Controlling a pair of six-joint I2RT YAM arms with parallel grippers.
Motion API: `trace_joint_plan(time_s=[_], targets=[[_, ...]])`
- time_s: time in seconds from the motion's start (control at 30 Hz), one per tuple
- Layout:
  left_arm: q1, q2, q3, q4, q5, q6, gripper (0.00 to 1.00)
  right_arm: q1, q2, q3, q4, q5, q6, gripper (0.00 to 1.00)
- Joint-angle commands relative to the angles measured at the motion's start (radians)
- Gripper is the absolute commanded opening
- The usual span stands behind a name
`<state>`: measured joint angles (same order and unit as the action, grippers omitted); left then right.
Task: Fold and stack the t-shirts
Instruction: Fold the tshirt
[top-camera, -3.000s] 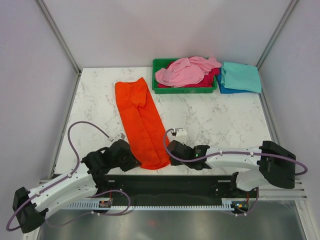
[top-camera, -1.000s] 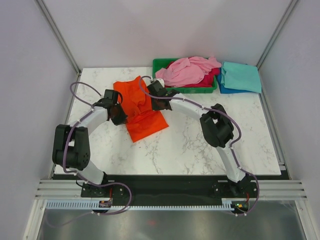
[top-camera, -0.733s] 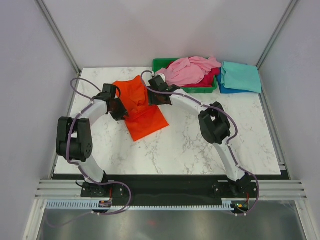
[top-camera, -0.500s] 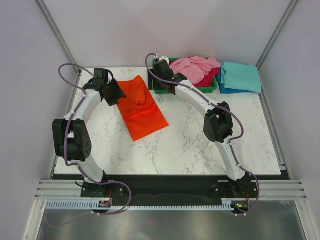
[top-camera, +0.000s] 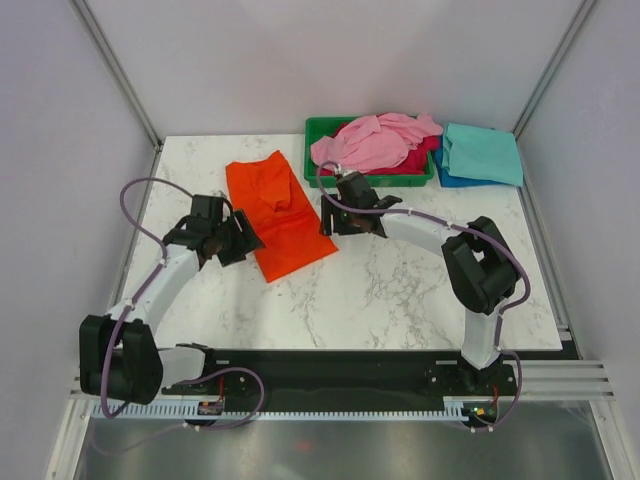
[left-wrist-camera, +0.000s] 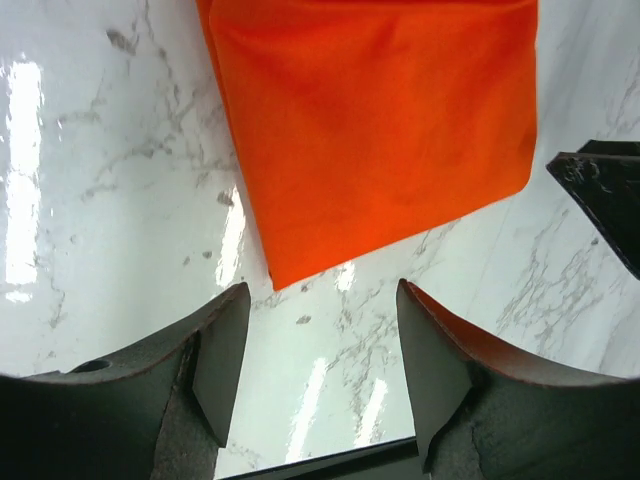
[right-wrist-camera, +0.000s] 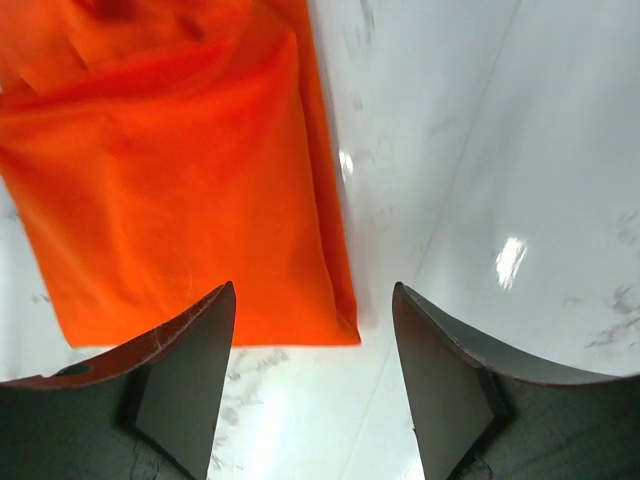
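Item: orange t-shirt (top-camera: 278, 215), folded, flat on desk (top-camera: 400, 290), lying between my left jaws and right jaws. Both jaws open, holding nothing.

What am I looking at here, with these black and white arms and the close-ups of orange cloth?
These are two robot arms bolted at the near edge of a marble table. The wide picture comes from a fixed camera above and behind them. The two close-ups come from a camera on each wrist, so the dark shapes at the bottom are that arm's own fingers. Each arm ends in a two-finger tool. The left tool and the right tool are both open and hold nothing. Between them lies a folded orange t-shirt. At the far edge, a green tray holds a crumpled pink shirt over a magenta one. Beside it, a teal shirt lies on a blue one.
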<state>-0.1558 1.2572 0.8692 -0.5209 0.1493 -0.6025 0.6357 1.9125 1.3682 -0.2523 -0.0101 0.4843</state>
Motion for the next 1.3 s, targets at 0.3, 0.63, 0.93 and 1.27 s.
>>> trace_joint_plan(time_s=[0.3, 0.63, 0.93, 1.27], targets=[[-0.025, -0.212, -0.203, 0.084, 0.056, -0.003, 0.65, 0.002, -0.018, -0.182, 0.208, -0.094, 0.083, 0.64], [-0.036, -0.223, -0.351, 0.199, 0.056, -0.051, 0.59, 0.002, -0.021, -0.297, 0.28, -0.09, 0.128, 0.5], [-0.048, -0.101, -0.411, 0.364, 0.047, -0.092, 0.57, 0.002, -0.023, -0.324, 0.295, -0.091, 0.137, 0.35], [-0.07, 0.007, -0.437, 0.473, 0.024, -0.135, 0.47, 0.002, -0.018, -0.343, 0.311, -0.106, 0.143, 0.34]])
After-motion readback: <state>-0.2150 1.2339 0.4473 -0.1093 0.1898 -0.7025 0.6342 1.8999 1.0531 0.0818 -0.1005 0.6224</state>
